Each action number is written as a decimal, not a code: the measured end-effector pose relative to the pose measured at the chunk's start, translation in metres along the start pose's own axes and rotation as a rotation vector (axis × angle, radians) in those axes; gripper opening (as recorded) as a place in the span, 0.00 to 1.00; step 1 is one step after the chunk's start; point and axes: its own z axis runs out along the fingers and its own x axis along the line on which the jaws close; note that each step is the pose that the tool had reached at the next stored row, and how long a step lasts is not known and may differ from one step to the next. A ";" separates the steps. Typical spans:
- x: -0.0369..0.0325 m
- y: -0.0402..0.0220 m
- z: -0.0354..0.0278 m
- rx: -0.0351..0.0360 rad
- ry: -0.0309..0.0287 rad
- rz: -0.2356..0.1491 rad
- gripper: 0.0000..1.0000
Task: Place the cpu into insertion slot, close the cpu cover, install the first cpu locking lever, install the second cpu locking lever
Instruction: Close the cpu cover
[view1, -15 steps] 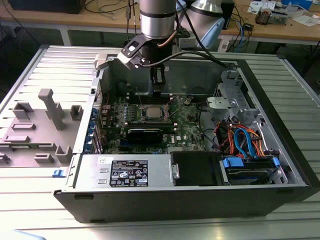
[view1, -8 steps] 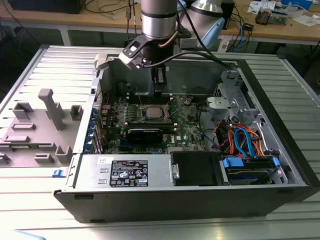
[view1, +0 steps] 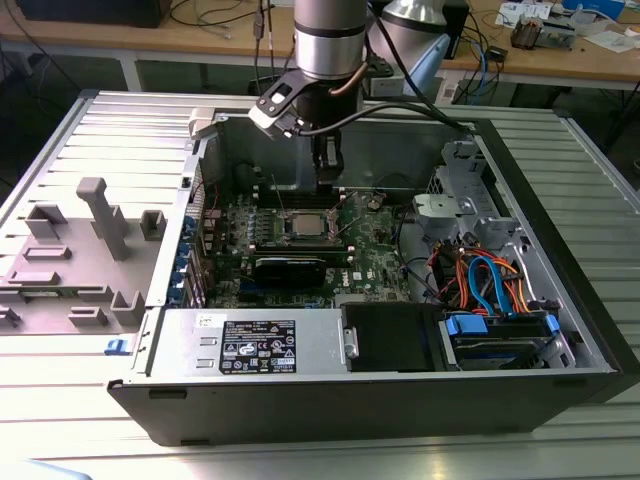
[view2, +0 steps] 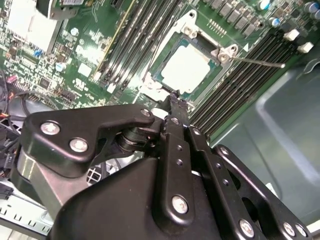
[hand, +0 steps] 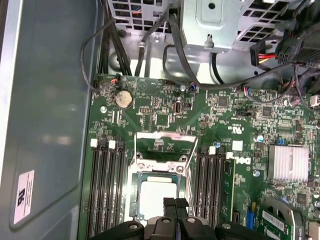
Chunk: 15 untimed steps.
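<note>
Two black fingers (hand: 169, 206), pressed together and holding nothing, hover at the near edge of the cpu (hand: 152, 197). The cpu lies flat in the insertion slot (hand: 133, 197). Just beyond it the cpu cover (hand: 165, 135) appears to be swung up and open. The likely risk is that an off-line descent scrapes or shifts the chip, or knocks the cover. The second wrist view adds a thin locking lever (view2: 260, 61) jutting out free. The exterior view adds the arm reaching down into the open computer case (view1: 350, 410).
</note>
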 end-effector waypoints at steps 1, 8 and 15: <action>-0.0002 0.0017 0.0001 0.0000 -0.0001 0.000 0.11; -0.0017 0.0175 0.0008 0.0008 0.0001 0.000 0.11; -0.0038 0.0443 0.0027 0.0055 0.0003 0.000 0.11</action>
